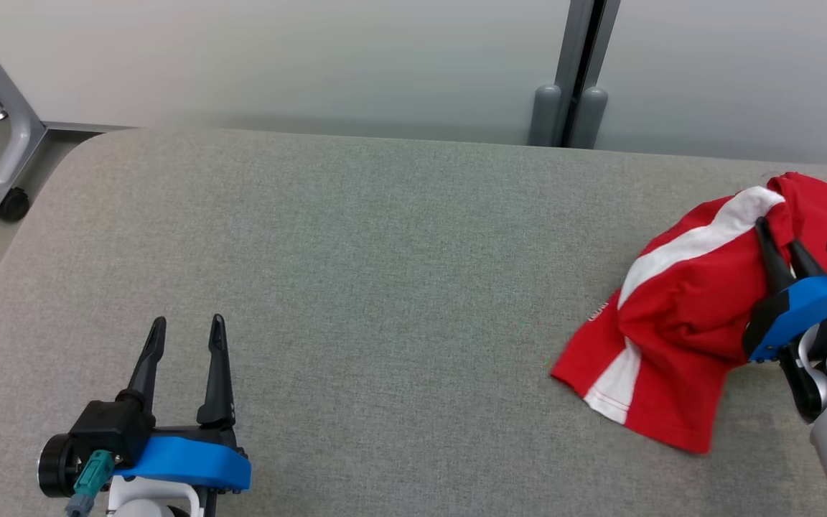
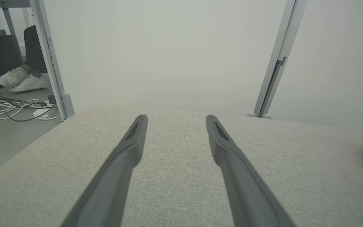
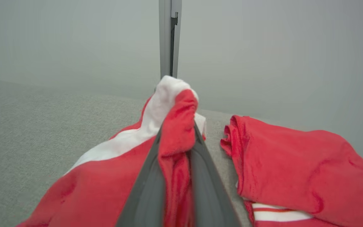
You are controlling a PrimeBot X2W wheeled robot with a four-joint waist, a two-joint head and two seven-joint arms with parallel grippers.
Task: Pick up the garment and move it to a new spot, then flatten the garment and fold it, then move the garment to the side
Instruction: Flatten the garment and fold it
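At the right end of the grey table point(image 1: 385, 251), my right pincer point(image 1: 777, 240) is clamped on a bunched fold of the red-and-white garment point(image 1: 672, 316), which lies crumpled there. My left pincer point(image 1: 189, 324) hovers spread wide, well apart, at the front left.

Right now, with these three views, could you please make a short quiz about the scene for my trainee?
1. True or false: the left gripper stands open and holds nothing.
2. In the head view, where on the table does the garment lie? A) at the left edge B) in the centre C) on the right side
3. What is pinched in the right gripper?

Key: 1 true; 2 C; 3 a bunched fold of the red and white garment.
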